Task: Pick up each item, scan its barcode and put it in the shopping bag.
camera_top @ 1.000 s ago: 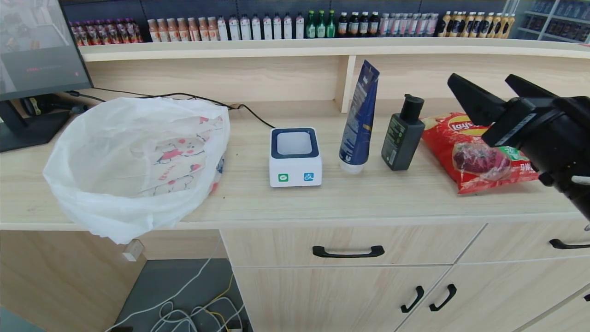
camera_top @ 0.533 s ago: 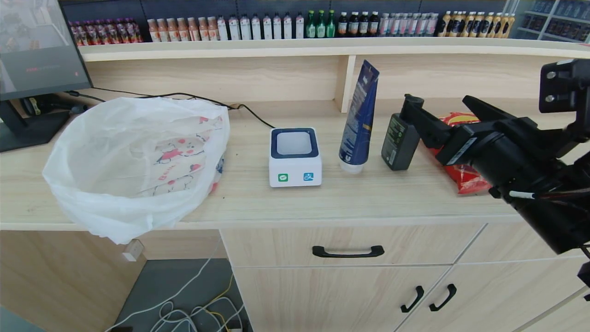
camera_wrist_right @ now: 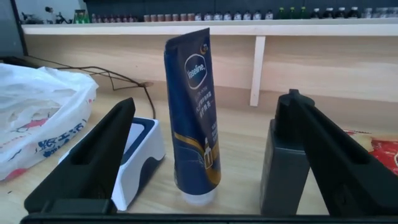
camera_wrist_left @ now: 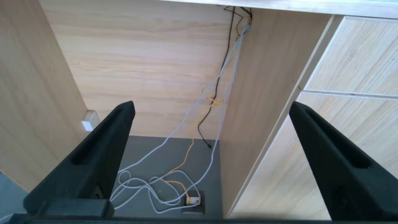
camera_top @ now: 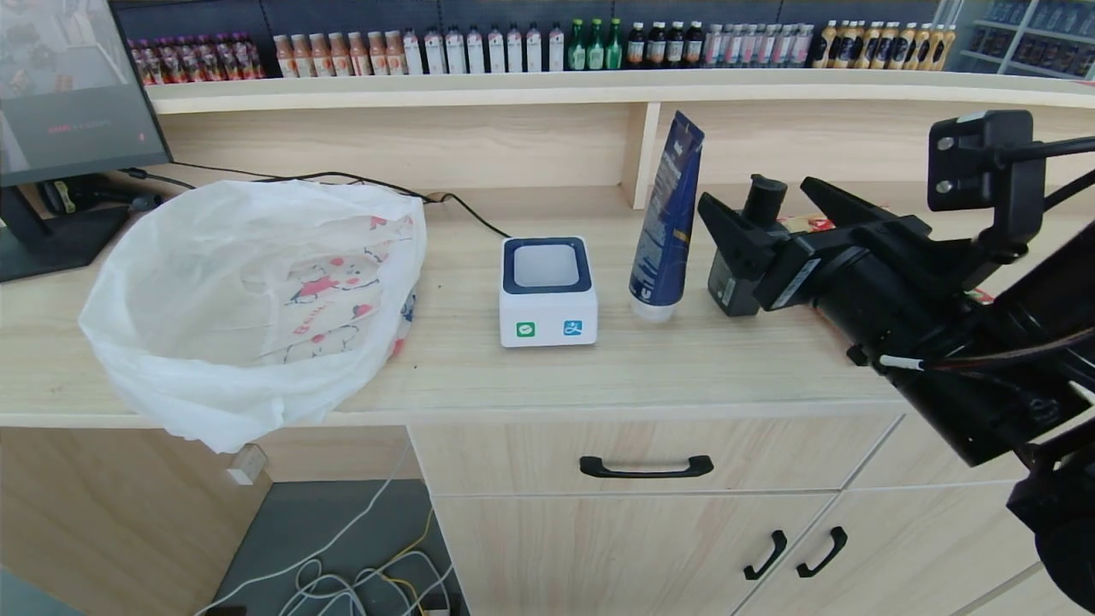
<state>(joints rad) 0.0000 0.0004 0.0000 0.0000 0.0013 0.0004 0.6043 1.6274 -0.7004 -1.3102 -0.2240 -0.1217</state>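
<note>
Gaping right fingers (camera_top: 731, 231) at dark bottle (camera_top: 725, 295) — wrist view: blue tube (camera_wrist_right: 194, 118) between.

The head view looks forward and down from above onto the wooden counter (camera_top: 650, 368), far enough back to take in the shopping bag (camera_top: 239, 299), the scanner (camera_top: 547, 291), the blue tube (camera_top: 667, 218), the drawers (camera_top: 646, 466) and the cables (camera_top: 342, 573) below. The right wrist view sits low and close over that counter, facing level across it toward the back shelf (camera_wrist_right: 186, 28), and shares the tube, scanner, dark bottle (camera_wrist_right: 283, 168) and bag edge with the head view. The left wrist view hangs below the counter's edge, facing the open recess (camera_wrist_left: 155, 74) and the same cables.
</note>
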